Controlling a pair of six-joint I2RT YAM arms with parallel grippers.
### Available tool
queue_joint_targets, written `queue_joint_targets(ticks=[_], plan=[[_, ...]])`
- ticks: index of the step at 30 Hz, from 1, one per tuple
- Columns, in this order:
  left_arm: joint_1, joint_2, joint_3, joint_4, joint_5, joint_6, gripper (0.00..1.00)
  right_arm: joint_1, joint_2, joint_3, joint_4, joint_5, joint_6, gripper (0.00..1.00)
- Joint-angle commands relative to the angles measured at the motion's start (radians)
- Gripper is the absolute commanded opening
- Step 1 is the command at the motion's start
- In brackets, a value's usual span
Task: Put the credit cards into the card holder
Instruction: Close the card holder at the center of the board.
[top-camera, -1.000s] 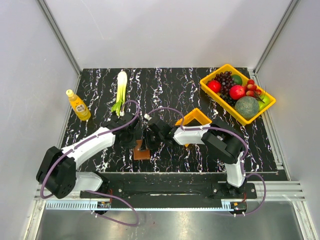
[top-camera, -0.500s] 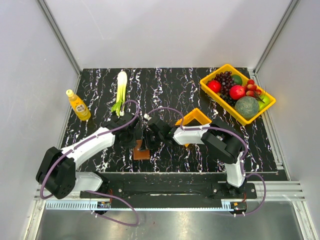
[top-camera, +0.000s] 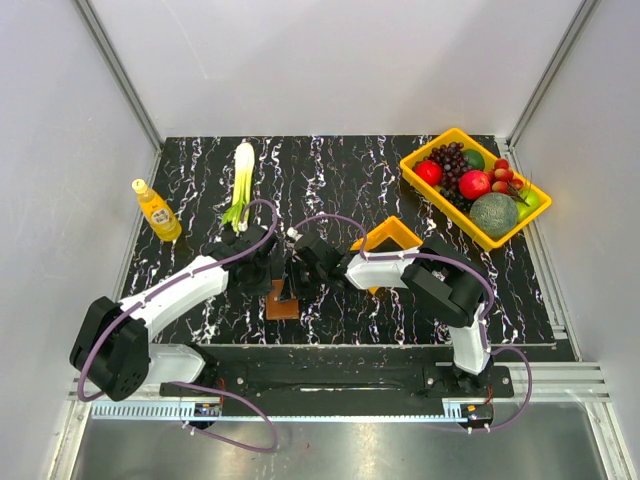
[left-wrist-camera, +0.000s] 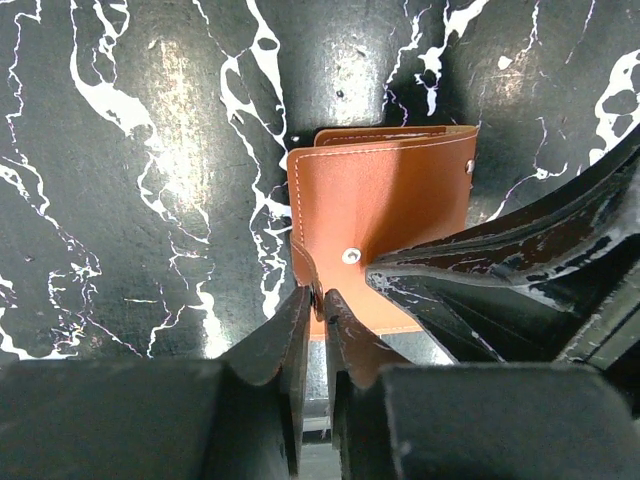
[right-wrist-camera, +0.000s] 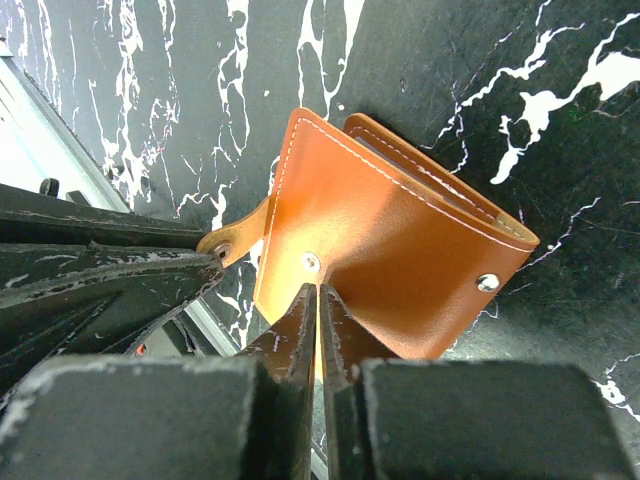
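Observation:
The card holder (top-camera: 282, 303) is a small brown wallet near the table's front edge, between my two arms. The left wrist view shows its face (left-wrist-camera: 385, 195) with two metal snaps. There my left gripper (left-wrist-camera: 318, 300) is shut on the thin strap at the wallet's near left corner. My right gripper (right-wrist-camera: 320, 295) is shut on nothing, its tips at the face of the wallet's flap (right-wrist-camera: 400, 245), which stands lifted and tilted. From above, the left gripper (top-camera: 272, 270) and right gripper (top-camera: 298, 277) meet over the wallet and hide most of it. The credit cards are out of view.
A small orange bin (top-camera: 392, 238) sits just behind the right arm. A yellow tray (top-camera: 447, 139) of fruit stands at the back right. A leek (top-camera: 242, 178) and a yellow bottle (top-camera: 156, 210) are at the left. The metal table edge runs close in front of the wallet.
The left jaws have pinched a little tighter on the strap. Both arms and the wallet stay almost where they were.

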Motion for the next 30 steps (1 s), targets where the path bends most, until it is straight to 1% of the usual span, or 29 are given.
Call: queue_joint_targets(ticks=[1, 6, 10, 12, 13, 15, 16, 17, 19, 20, 27, 30], plan=[[-0.003, -0.035, 0.023, 0.026, 0.003, -0.006, 0.18, 0.010, 0.036, 0.013, -0.043, 0.012, -0.026, 0.09], [-0.003, -0.038, 0.017, 0.036, 0.006, -0.008, 0.18, 0.010, 0.036, 0.014, -0.043, 0.009, -0.027, 0.09], [-0.003, -0.037, 0.012, 0.037, 0.010, -0.005, 0.13, 0.010, 0.038, 0.014, -0.043, 0.009, -0.027, 0.09], [-0.003, -0.028, 0.011, 0.039, 0.016, -0.002, 0.08, 0.010, 0.038, 0.016, -0.043, 0.007, -0.029, 0.09], [-0.003, -0.025, 0.011, 0.037, 0.019, 0.001, 0.09, 0.010, 0.038, 0.016, -0.043, 0.006, -0.027, 0.09], [-0.003, -0.020, 0.009, 0.039, 0.017, 0.003, 0.16, 0.010, 0.039, 0.016, -0.043, 0.006, -0.029, 0.09], [-0.003, -0.020, 0.011, 0.039, 0.019, 0.003, 0.23, 0.010, 0.039, 0.016, -0.043, 0.006, -0.029, 0.09], [-0.001, -0.020, 0.011, 0.039, 0.019, 0.005, 0.27, 0.008, 0.041, 0.016, -0.043, 0.004, -0.027, 0.09], [-0.003, -0.024, 0.012, 0.037, 0.020, 0.006, 0.29, 0.010, 0.039, 0.016, -0.042, 0.004, -0.027, 0.09], [-0.003, -0.026, 0.009, 0.037, 0.017, 0.005, 0.33, 0.010, 0.039, 0.016, -0.043, 0.004, -0.029, 0.09], [-0.001, -0.017, 0.031, 0.002, 0.006, 0.012, 0.33, 0.010, 0.041, 0.017, -0.045, 0.003, -0.029, 0.09], [-0.003, 0.009, 0.032, -0.007, 0.008, 0.012, 0.29, 0.010, 0.044, 0.019, -0.045, 0.003, -0.029, 0.09]])
